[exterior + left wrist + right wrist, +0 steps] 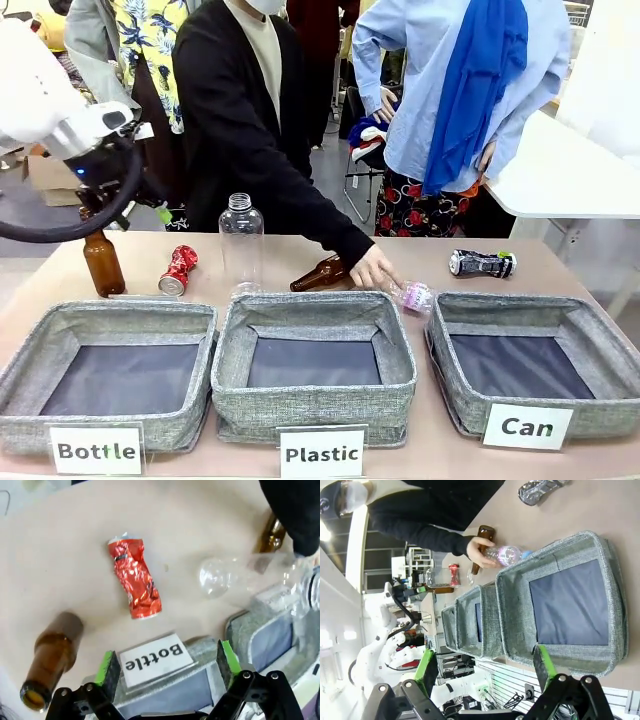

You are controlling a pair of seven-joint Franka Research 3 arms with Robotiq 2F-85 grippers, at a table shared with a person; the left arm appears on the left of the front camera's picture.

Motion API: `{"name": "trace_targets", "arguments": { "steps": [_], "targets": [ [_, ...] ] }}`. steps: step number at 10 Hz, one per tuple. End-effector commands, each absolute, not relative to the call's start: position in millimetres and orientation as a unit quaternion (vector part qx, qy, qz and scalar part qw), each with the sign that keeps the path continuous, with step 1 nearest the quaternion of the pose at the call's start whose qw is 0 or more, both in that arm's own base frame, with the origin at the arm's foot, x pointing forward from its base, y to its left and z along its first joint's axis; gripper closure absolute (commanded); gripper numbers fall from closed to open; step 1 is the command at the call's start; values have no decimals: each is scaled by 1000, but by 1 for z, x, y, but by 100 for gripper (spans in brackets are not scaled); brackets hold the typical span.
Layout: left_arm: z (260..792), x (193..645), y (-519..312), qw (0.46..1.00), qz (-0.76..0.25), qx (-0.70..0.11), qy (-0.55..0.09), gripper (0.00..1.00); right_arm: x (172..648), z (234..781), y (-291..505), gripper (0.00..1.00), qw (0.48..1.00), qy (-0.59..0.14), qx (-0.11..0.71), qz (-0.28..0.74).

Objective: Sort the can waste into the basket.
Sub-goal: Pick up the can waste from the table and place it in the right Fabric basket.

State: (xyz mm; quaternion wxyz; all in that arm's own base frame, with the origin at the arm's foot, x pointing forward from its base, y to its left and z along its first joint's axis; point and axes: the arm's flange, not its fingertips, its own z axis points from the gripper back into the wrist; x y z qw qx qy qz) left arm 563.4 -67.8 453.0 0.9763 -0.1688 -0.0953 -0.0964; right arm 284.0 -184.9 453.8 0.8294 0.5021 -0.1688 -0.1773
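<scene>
Nothing sorted yet: I see Can basket [590, 415] empty, red can [179, 270] and dark can [482, 263] both on bench [560, 275]. My left end effector [167, 657] hangs spread above red can; right end effector [485, 660] spread too.

Three white cards with black print stand against the near walls of three grey woven baskets on the worktop [425, 250]. Front view, left to right: "Bottle" card [96, 450] on the left basket [110, 312]; "Plastic" card [321, 455] on the middle basket [310, 405]; "Can" card [527, 427] on the right basket [530, 303]. Left wrist view: the "Bottle" card [157, 659] reads upside down. Print on the crushed red can [136, 577] and on the dark can [481, 263] is not legible
</scene>
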Motion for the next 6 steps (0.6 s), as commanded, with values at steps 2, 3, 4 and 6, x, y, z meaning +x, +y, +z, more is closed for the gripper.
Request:
{"name": "trace_targets", "arguments": {
  "steps": [2, 3, 4, 6],
  "targets": [
    [467, 564, -68, 974, -103, -189, -71, 0, 286, 454, -186, 0, 825, -181, 509, -166],
    [480, 536, -64, 963, -144, -220, -58, 0, 286, 454, -186, 0, 825, -181, 509, -166],
    [495, 491, -54, 948, -189, -249, -61, 0, 286, 454, -186, 0, 825, -181, 509, -166],
    [505, 403, -22, 924, -266, -274, -37, 0, 286, 454, -186, 0, 825, -181, 509, -166]
  ]
}}
